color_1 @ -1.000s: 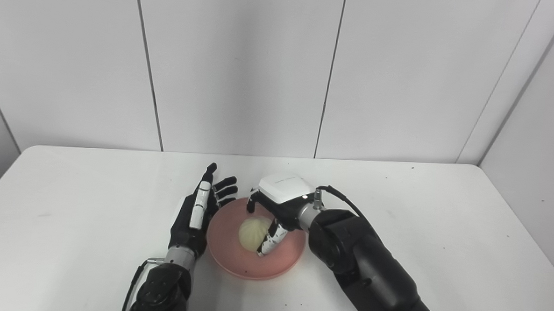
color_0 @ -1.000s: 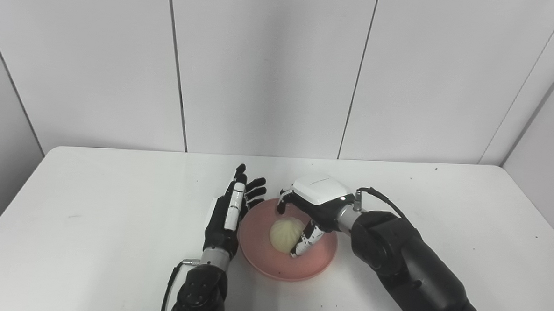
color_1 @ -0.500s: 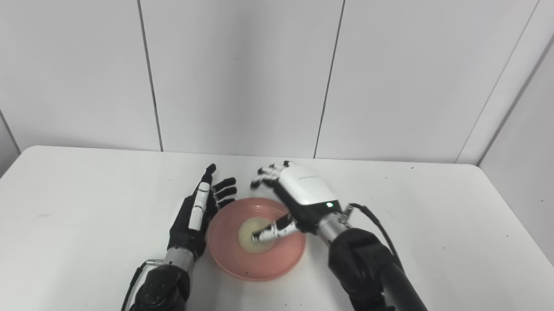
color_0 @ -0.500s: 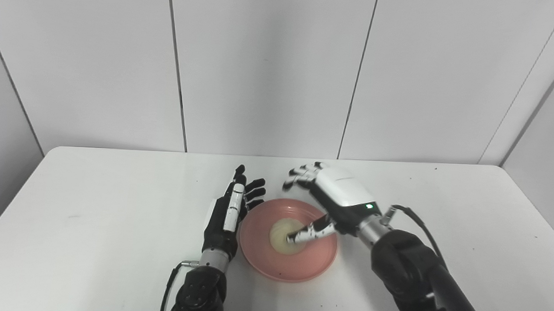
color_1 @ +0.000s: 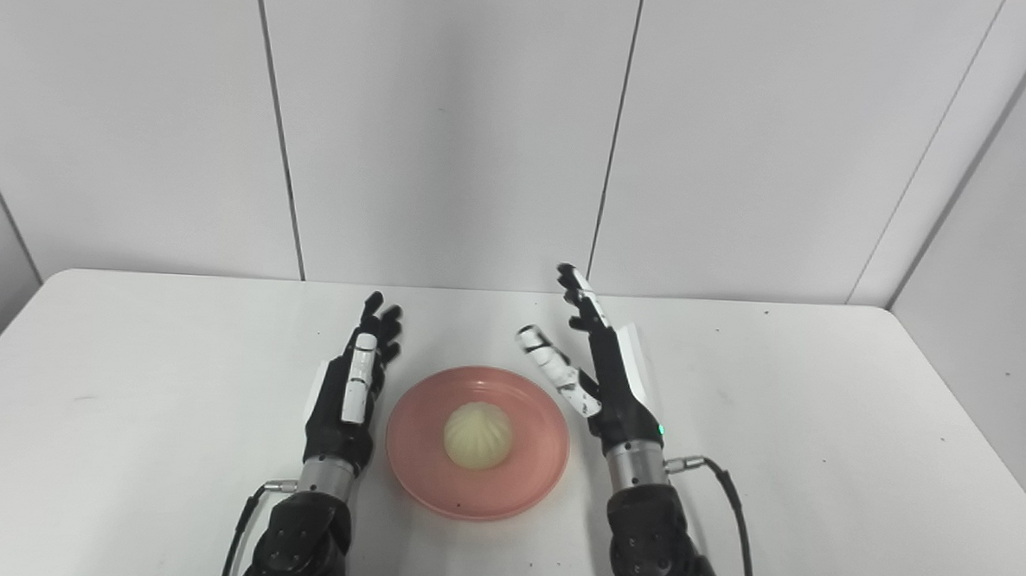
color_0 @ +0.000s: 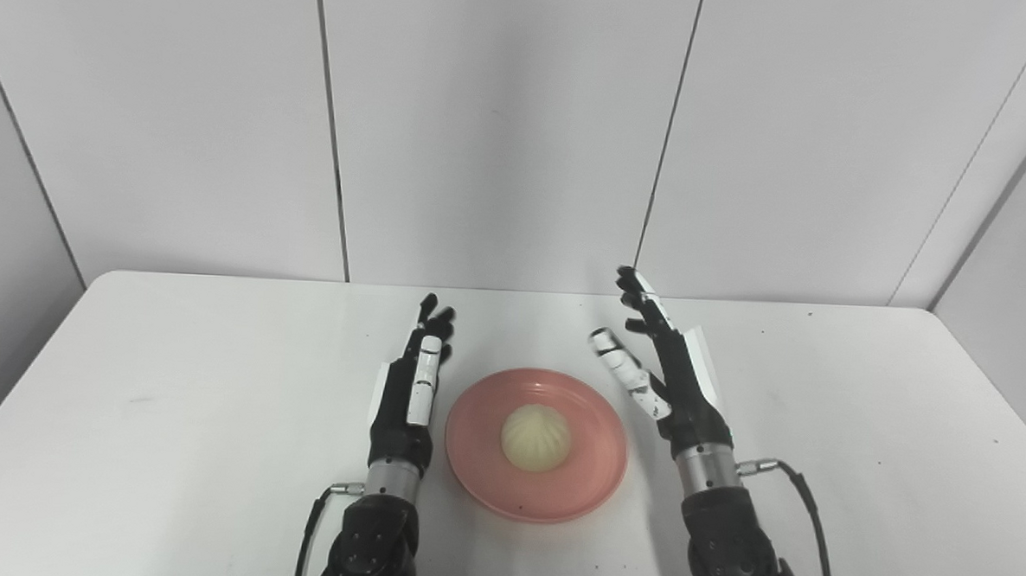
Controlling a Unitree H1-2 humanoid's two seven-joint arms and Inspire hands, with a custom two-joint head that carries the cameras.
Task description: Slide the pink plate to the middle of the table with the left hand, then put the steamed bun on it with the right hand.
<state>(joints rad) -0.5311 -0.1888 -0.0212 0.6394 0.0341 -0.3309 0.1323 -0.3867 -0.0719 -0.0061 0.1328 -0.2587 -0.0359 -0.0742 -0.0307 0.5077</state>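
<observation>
- The white desk (color_0: 213, 413) is the biggest thing here, and it holds everything.
- The pink plate (color_0: 591, 482) sits near the middle of the desk, toward the front edge.
- The right hand (color_0: 674, 373) is up in the air beside the plate's right side. Its fingers (color_0: 626, 375) are spread wide and hold nothing.
- The left hand (color_0: 409, 387) is just beside the plate's left edge. Its fingers are straight and loose, and they hold nothing too.
- The steamed bun (color_0: 536, 437) sits in the middle of the plate, the right way up.
- The job looks done. I think the best thing now is to pull both hands away gently, without bumping the plate, so the bun does not roll.
</observation>
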